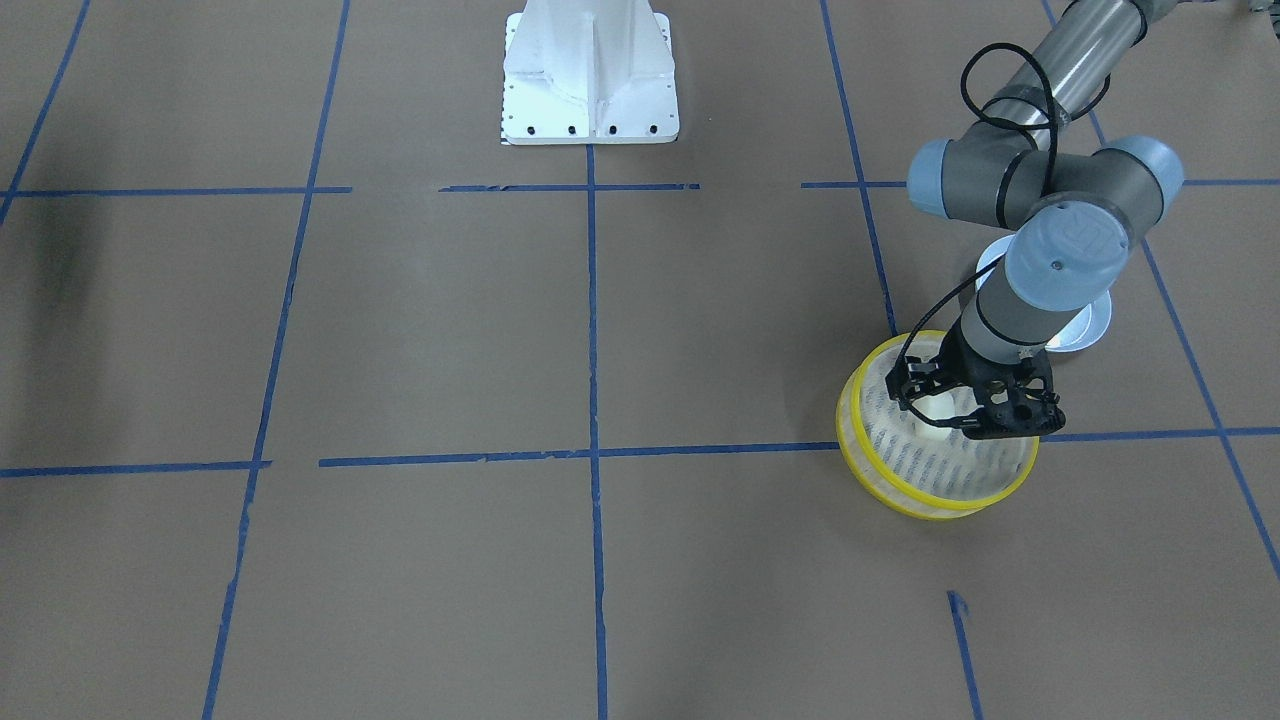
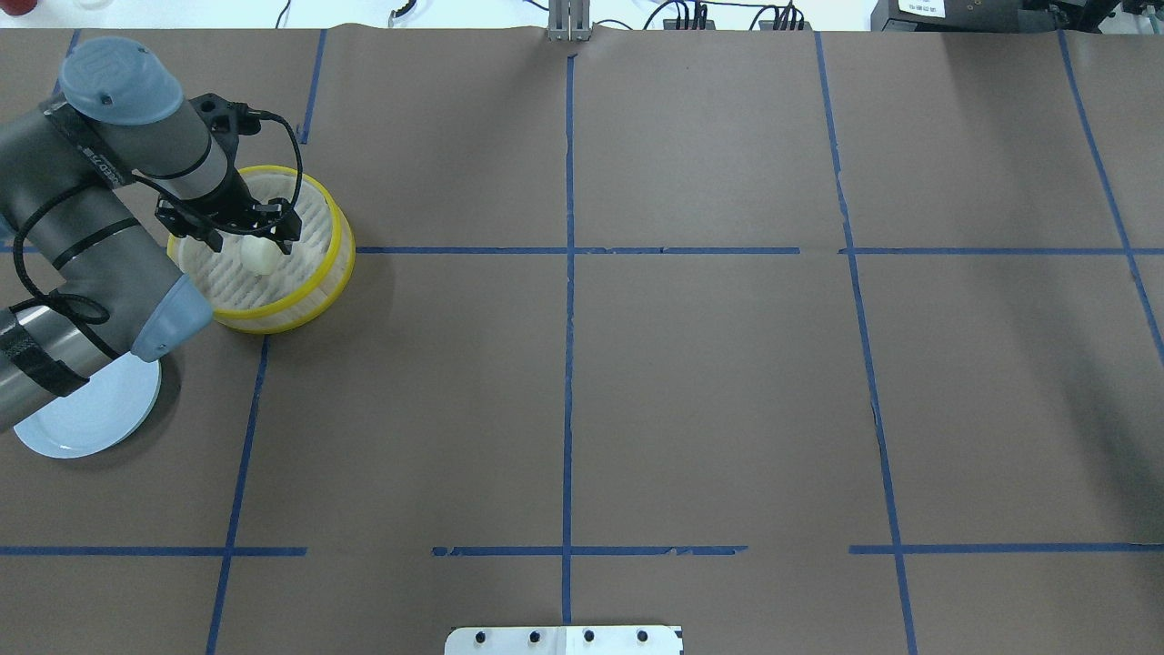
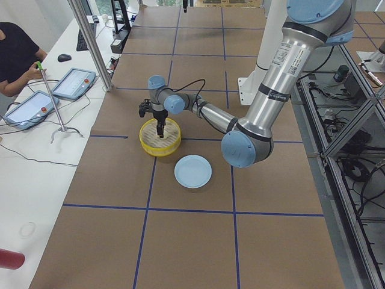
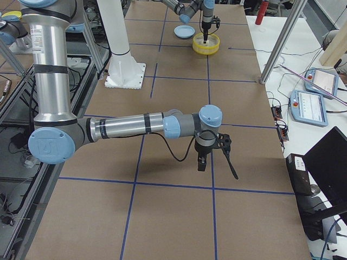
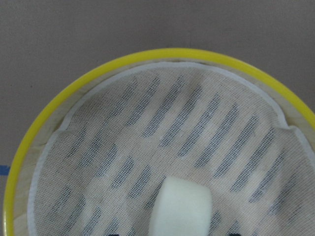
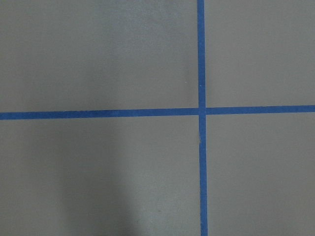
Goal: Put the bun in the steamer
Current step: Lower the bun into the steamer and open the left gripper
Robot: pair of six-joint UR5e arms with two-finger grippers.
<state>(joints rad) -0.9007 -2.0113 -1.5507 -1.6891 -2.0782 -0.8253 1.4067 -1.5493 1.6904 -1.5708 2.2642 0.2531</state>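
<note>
The steamer [image 2: 273,320], a round basket with a yellow rim and a pale slotted mesh bottom, stands at the table's left. The cream-white bun [image 2: 261,257] lies on its mesh. My left gripper [image 2: 250,238] hangs straight down into the basket over the bun, its jaws spread wider than the bun. In the left wrist view the bun [image 5: 180,206] rests on the mesh inside the yellow rim [image 5: 172,53]. My right gripper [image 4: 209,160] shows only in the exterior right view, low over bare table, and I cannot tell whether it is open or shut.
A pale blue plate [image 2: 86,418] lies beside the steamer, partly under my left arm. The robot's white base [image 1: 590,75] stands at the table's near edge. Blue tape lines cross the brown table top.
</note>
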